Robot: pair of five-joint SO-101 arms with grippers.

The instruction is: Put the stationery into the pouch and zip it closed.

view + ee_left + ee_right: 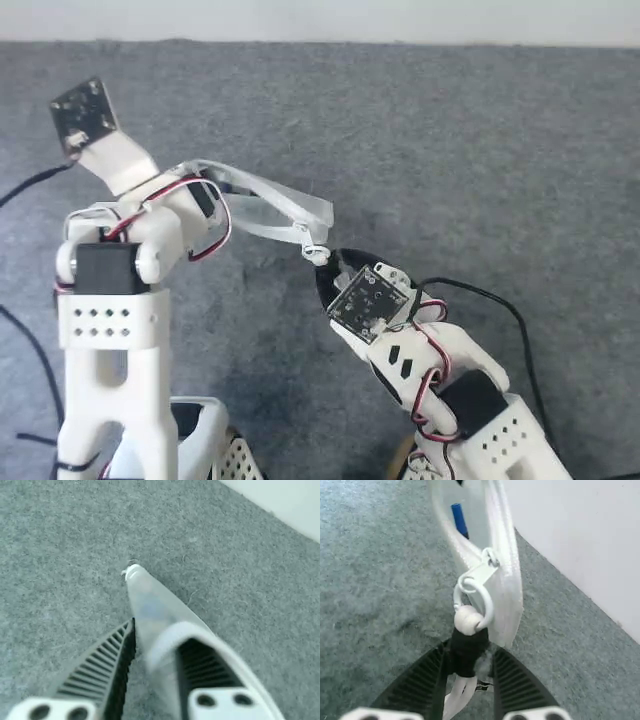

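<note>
My right gripper [468, 652] is closed down tight on the dark tab of the zipper pull [470, 605]. The ring and white bead sit just ahead of its tips. The pouch [496, 555] is straight ahead of this gripper, and its long axis runs away from the jaws toward the other arm. A blue pen [459, 520] shows inside it, beyond the slider.

My left gripper [152, 630] is pinched on the opposite end of the pouch, with the translucent body poking out past its tips.

In the high view the pouch looks stretched between the two grippers, lifted off the grey mat [480, 130].

My call: the stationery is in and zipping is the current step. I can't tell how much of the zip is already shut. The right gripper has the pull, so it makes the next move. It should draw along the pouch's length, in line with the left grip, while the left anchors.
</note>
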